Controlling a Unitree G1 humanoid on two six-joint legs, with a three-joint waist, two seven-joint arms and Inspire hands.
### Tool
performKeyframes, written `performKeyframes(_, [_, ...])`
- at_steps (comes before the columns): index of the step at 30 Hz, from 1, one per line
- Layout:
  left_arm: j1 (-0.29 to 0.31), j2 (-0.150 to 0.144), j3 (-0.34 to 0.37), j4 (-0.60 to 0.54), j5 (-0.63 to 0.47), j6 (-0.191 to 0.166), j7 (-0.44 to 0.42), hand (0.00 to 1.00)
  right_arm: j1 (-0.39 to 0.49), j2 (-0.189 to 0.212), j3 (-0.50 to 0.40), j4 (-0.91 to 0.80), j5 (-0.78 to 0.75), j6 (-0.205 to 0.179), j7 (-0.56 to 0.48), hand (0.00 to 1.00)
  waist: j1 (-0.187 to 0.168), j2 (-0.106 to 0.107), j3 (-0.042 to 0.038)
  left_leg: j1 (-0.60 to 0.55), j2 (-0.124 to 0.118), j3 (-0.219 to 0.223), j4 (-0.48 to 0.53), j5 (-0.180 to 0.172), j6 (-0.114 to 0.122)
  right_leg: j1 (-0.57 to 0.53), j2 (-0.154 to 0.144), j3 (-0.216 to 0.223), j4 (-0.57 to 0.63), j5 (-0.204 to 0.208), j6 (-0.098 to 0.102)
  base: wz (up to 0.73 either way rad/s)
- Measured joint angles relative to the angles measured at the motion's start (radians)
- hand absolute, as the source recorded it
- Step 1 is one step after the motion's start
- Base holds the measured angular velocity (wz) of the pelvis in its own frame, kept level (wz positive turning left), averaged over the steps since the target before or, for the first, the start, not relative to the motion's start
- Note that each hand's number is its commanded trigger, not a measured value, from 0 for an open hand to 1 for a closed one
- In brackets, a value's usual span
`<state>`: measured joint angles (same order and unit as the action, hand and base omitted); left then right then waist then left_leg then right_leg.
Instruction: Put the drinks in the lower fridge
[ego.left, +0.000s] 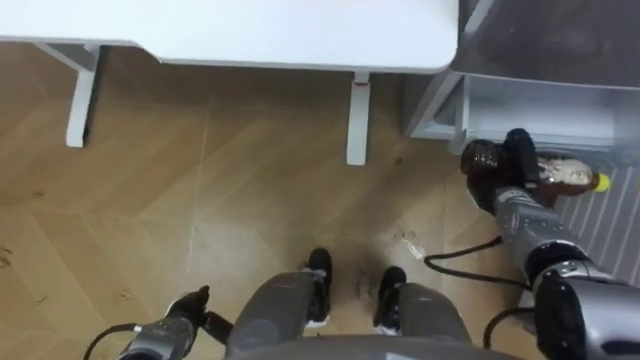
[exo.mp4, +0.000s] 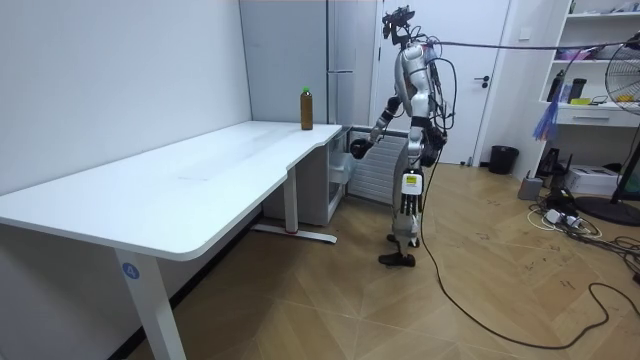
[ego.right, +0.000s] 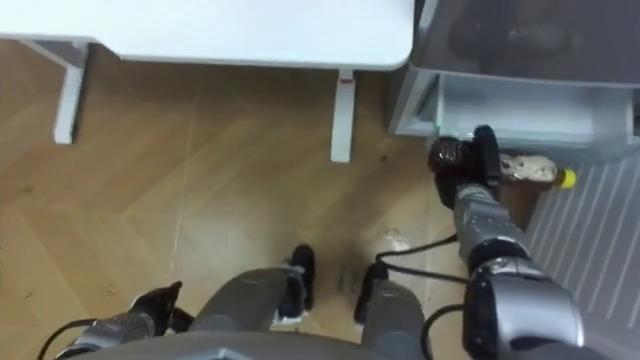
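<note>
The right hand (ego.left: 497, 165) is clamped round the middle of a brown drink bottle (ego.left: 562, 174), which lies sideways just in front of the open lower fridge (ego.left: 540, 112). Sticking out on both sides of the hand, the bottle may twist loose, or clip the compartment's edge and drop to the floor (ego.left: 200, 200). The left hand (ego.left: 186, 310) hangs low. 1 other bottle (exo.mp4: 306, 108) stands on the worktop (exo.mp4: 200, 180).

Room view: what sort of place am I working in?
Likely an office or workroom, not a kitchen: a long white desk, a tall grey fridge in the corner behind it, and shelves and a standing fan at the room view's right.
</note>
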<state>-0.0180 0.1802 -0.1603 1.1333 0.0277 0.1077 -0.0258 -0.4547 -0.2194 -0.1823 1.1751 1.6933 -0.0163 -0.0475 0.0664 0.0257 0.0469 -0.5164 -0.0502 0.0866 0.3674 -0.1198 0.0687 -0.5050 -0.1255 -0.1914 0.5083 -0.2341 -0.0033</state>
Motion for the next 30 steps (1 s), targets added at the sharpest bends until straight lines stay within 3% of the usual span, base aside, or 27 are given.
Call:
performKeyframes(3, [-0.014, 0.002, 0.0, 0.005, -0.053, -0.03, 0.013, 0.0, -0.033, -0.036, -0.001, -0.002, -0.018, 0.001, -0.005, 1.0, 0.001, -0.012, 0.0064, -0.033, -0.012, 0.011, 0.035, -0.004, 0.005, -0.044, -0.026, 0.003, 0.063, -0.024, -0.002, 0.1])
performKeyframes(5, [-0.026, 0.011, 0.0, 0.004, -0.097, -0.051, 0.017, 0.0, -0.083, -0.081, -0.003, -0.007, -0.036, 0.0, -0.02, 1.0, -0.002, -0.02, 0.011, -0.085, -0.018, 0.027, 0.08, -0.013, 0.011, -0.104, -0.047, 0.012, 0.123, -0.048, -0.003, 0.09])
performKeyframes(8, [-0.035, 0.027, -0.003, -0.002, -0.134, -0.066, 0.023, 0.0, -0.145, -0.132, -0.003, -0.012, -0.054, -0.006, -0.041, 1.0, -0.005, -0.023, 0.0119, -0.141, -0.016, 0.028, 0.131, -0.02, 0.012, -0.156, -0.046, 0.019, 0.17, -0.059, -0.003, 0.1])
performKeyframes(13, [-0.034, 0.043, -0.002, -0.009, -0.152, -0.065, 0.034, 0.0, -0.2, -0.154, 0.001, -0.025, -0.065, -0.011, -0.086, 1.0, -0.005, -0.037, 0.0104, -0.206, -0.008, 0.032, 0.178, -0.024, 0.009, -0.221, -0.049, 0.024, 0.215, -0.063, -0.012, 0.02])
performKeyframes(15, [-0.035, 0.043, -0.002, -0.011, -0.155, -0.066, 0.039, 0.0, -0.227, -0.175, 0.001, -0.025, -0.088, -0.007, -0.112, 1.0, -0.007, -0.038, 0.0102, -0.242, -0.007, 0.038, 0.218, -0.033, 0.011, -0.256, -0.063, 0.023, 0.257, -0.071, -0.018, 0.02])
performKeyframes(25, [-0.023, 0.046, 0.002, -0.005, -0.155, -0.084, 0.067, 0.0, -0.25, -0.203, 0.0, -0.084, -0.091, 0.004, -0.241, 1.0, -0.006, -0.042, 0.0081, -0.331, 0.007, 0.051, 0.345, -0.07, 0.022, -0.334, -0.069, 0.026, 0.366, -0.1, -0.023, 0.02])
performKeyframes(26, [-0.017, 0.048, 0.002, -0.005, -0.155, -0.084, 0.068, 0.0, -0.251, -0.204, 0.0, -0.084, -0.091, 0.004, -0.246, 0.63, -0.006, -0.042, 0.0081, -0.337, 0.008, 0.05, 0.352, -0.071, 0.022, -0.336, -0.069, 0.024, 0.37, -0.1, -0.023, 0.0])
performKeyframes(27, [-0.014, 0.048, 0.002, -0.005, -0.155, -0.083, 0.068, 0.0, -0.251, -0.205, -0.001, -0.084, -0.091, 0.004, -0.249, 0.05, -0.006, -0.042, 0.0081, -0.338, 0.008, 0.049, 0.357, -0.072, 0.023, -0.337, -0.069, 0.024, 0.373, -0.1, -0.023, 0.0])
performKeyframes(28, [-0.009, 0.048, 0.001, -0.005, -0.154, -0.082, 0.068, 0.0, -0.252, -0.206, -0.002, -0.084, -0.091, 0.004, -0.258, 0.0, -0.006, -0.042, 0.0078, -0.343, 0.01, 0.049, 0.364, -0.076, 0.024, -0.34, -0.068, 0.024, 0.379, -0.102, -0.022, 0.0])
performKeyframes(30, [-0.009, 0.048, 0.001, -0.008, -0.154, -0.078, 0.077, 0.0, -0.255, -0.21, -0.006, -0.084, -0.091, 0.003, -0.267, 0.0, -0.005, -0.042, 0.0075, -0.354, 0.017, 0.049, 0.376, -0.078, 0.027, -0.346, -0.064, 0.024, 0.38, -0.101, -0.022, -0.05])
